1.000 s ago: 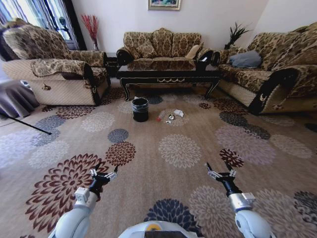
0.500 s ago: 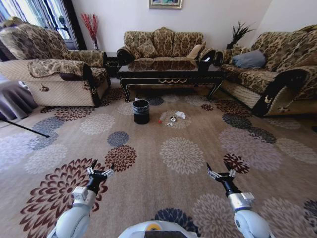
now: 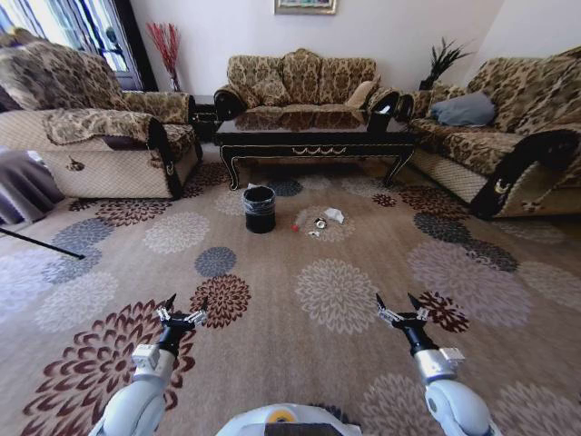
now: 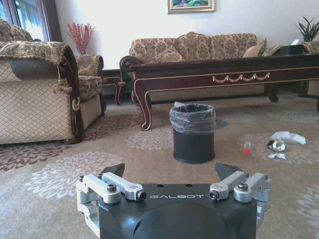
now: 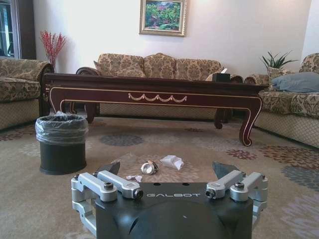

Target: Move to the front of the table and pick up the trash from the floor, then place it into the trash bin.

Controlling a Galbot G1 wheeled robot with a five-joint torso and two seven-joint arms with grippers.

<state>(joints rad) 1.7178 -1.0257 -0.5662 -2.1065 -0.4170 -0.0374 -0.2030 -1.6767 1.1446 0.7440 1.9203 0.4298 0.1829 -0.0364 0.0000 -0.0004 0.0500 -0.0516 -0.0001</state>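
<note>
- Ahead, the floor [image 3: 345, 363] is beige carpet with round flower medallions, seen from the head camera.
- Left tool [image 3: 182, 313] hangs low over a dark red medallion at the near left, its fingers spread apart and gripping nothing; the left wrist camera shows the same open fingers [image 4: 115, 180].
- Armchair [image 3: 91, 127] stands at the far left, well apart from the tool.
- Bin [image 3: 260, 208], a round black bucket with a thin liner around its rim, stands on the carpet just in front of the desk's left legs.
- Desk [image 3: 313, 138], long, low and dark with gold scroll trim on its front edge, sits across the middle of the room, before a sofa [image 3: 300, 82] by the wall.
- Trash lies on the carpet right of the bin and near it: a small red-capped tube [image 3: 294, 227] closest to the bin, a shiny crushed can beside it, and crumpled white paper [image 3: 334, 215] farthest right.
- From the right wrist camera, the can and paper lie close together, apart from the bin.
- Right tool [image 3: 402, 312] hangs low at the near right, fingers also spread wide and empty, well short of the trash.
- Second sofa [image 3: 508, 136] lines the right side.
</note>
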